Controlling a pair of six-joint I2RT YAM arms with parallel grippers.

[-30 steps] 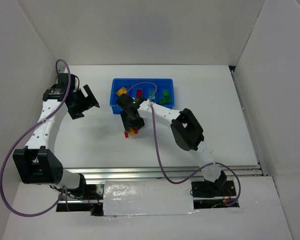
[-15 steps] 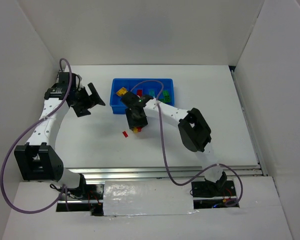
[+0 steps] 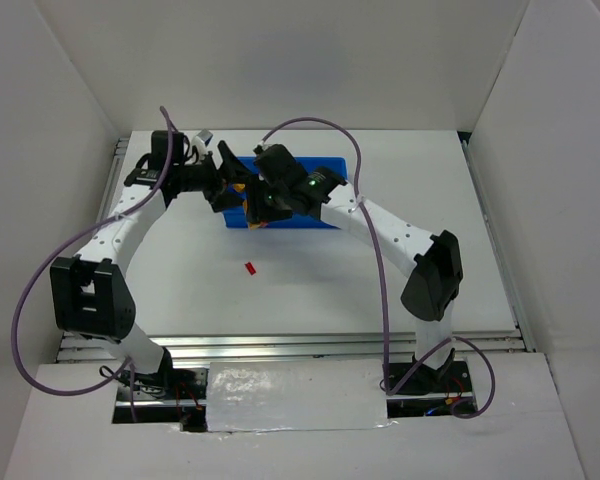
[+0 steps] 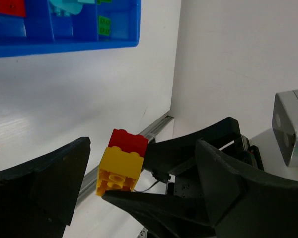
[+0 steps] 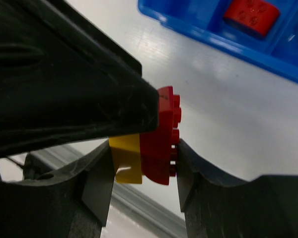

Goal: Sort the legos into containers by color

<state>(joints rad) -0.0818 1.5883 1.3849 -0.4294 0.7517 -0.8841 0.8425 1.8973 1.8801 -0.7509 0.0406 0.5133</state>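
Two legos, a yellow brick (image 4: pixel 118 171) with a red brick (image 4: pixel 129 142) stuck on it, hang above the table. My right gripper (image 5: pixel 145 166) is shut on the stack (image 5: pixel 151 144), one pad on each side. My left gripper (image 4: pixel 143 161) is open, its fingers (image 4: pixel 44 183) standing wide on either side of the stack without touching it. Both grippers meet at the left end of the blue tray of containers (image 3: pixel 305 222). The left gripper (image 3: pixel 225 185) comes in from the left, the right gripper (image 3: pixel 257 205) from the right. A small red lego (image 3: pixel 249 268) lies on the table.
In the tray (image 4: pixel 64 42) lie a red brick (image 4: pixel 7 6), a teal piece (image 4: pixel 64 6) and a green brick (image 4: pixel 104 25), each in its own compartment. White walls enclose the table on three sides. A metal rail (image 3: pixel 300 345) runs along the near edge.
My right gripper closed on the yellow and red stack and carried it up from the table to the tray's left end. The left arm swung right to meet it. The small red lego stayed behind.
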